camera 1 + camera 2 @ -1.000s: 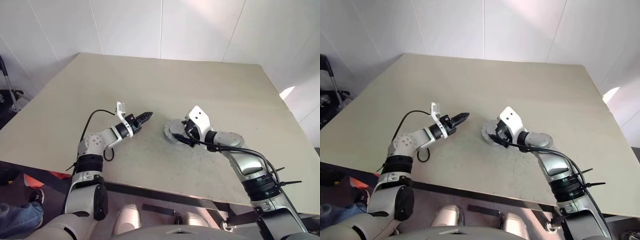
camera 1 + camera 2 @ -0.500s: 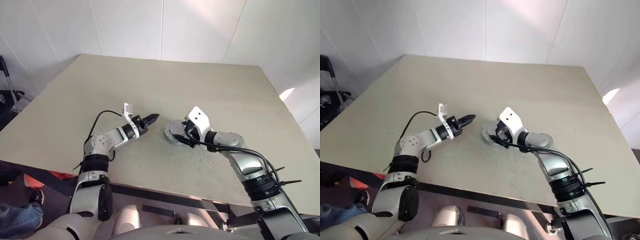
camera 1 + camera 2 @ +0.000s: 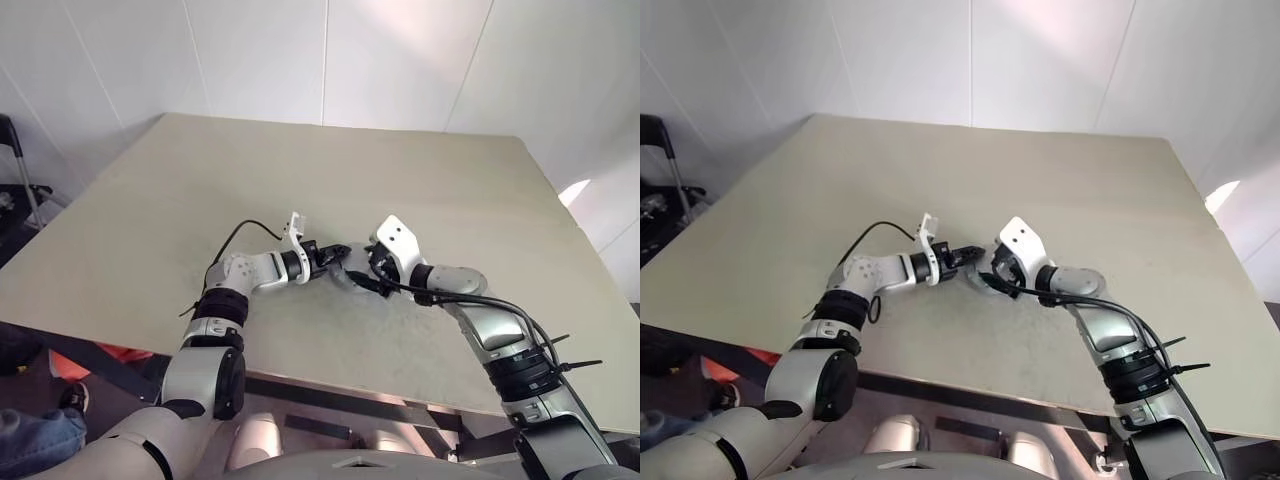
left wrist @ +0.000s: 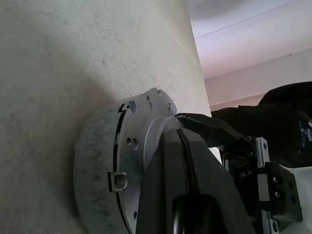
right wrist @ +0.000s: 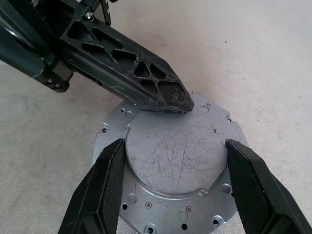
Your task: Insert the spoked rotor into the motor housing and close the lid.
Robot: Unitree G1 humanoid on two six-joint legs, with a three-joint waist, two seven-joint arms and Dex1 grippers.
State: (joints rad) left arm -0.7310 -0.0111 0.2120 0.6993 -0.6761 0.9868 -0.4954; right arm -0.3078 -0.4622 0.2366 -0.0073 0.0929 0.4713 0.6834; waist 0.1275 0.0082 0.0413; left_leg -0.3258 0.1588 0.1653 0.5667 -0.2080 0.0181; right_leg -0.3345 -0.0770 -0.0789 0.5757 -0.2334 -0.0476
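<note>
Pressing the lid point(image 5: 178, 156) home near the table's point(image 3: 150, 220) middle, keep your clenched left gripper point(image 5: 170, 100) bearing squarely on its top face while the right gripper point(image 5: 178, 180), spread and straddling the silver disc, steadies its rim without letting it tilt.

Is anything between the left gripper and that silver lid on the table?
Nothing visible. The left gripper, jaws shut, has its tip right at the top of the lid, while the right gripper straddles the lid's sides with jaws wide.
</note>
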